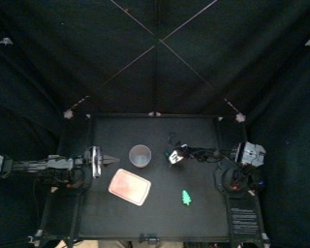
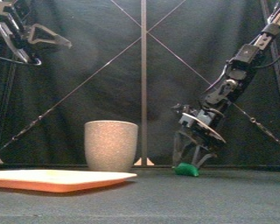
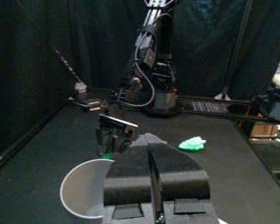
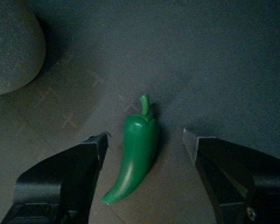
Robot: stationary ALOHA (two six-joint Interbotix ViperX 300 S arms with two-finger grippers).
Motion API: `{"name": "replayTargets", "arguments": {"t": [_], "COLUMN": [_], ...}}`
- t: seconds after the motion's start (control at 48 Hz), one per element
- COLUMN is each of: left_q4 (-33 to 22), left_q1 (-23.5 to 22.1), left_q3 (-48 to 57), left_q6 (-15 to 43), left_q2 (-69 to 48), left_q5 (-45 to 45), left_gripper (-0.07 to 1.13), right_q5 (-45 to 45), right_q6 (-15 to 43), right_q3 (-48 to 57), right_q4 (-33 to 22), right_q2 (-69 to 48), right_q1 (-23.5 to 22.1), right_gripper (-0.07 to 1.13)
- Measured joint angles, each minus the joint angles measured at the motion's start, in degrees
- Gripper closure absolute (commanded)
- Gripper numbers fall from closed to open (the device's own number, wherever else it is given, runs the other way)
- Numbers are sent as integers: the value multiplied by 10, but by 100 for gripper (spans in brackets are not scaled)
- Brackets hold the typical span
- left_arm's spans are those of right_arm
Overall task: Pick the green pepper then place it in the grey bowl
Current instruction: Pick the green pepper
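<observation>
The green pepper (image 4: 133,159) lies on the black table, stem end toward the tall grey speckled cup (image 2: 111,144). My right gripper (image 4: 145,136) hangs low over it, open, one jaw on either side, neither touching. In the front view the pepper (image 2: 187,169) shows under the right gripper (image 2: 192,154), to the right of the cup. From above, the right gripper (image 1: 180,155) hides the pepper, and the cup (image 1: 140,155) stands just left of it. My left gripper (image 1: 102,160) hangs high at the table's left side, left of the cup (image 3: 84,188).
A flat pink tray (image 1: 131,185) lies in front of the cup, toward the table's front left. A second small green toy (image 1: 186,198) lies nearer the front edge, right of the tray; it also shows in the left wrist view (image 3: 192,143).
</observation>
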Motion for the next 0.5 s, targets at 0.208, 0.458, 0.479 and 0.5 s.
{"name": "replayTargets", "arguments": {"t": [0.208,0.458,0.479,0.5], "left_q4": [0,0,0,0], "left_q1": [0,0,0,0], "left_q3": [0,0,0,0], "left_q6": [0,1,0,1], "left_q2": [-4,-4,-4,-4], "left_q5": [0,-1,0,-1], "left_gripper": [103,103,103,103], "right_q5": [-3,9,12,14], "right_q6": [0,2,2,2], "right_q3": [-14,-23,-24,-24], "right_q4": [-1,-1,-1,-1], "right_q2": [17,19,19,19], "right_q1": [9,19,20,22], "right_gripper": [23,39,40,40]}}
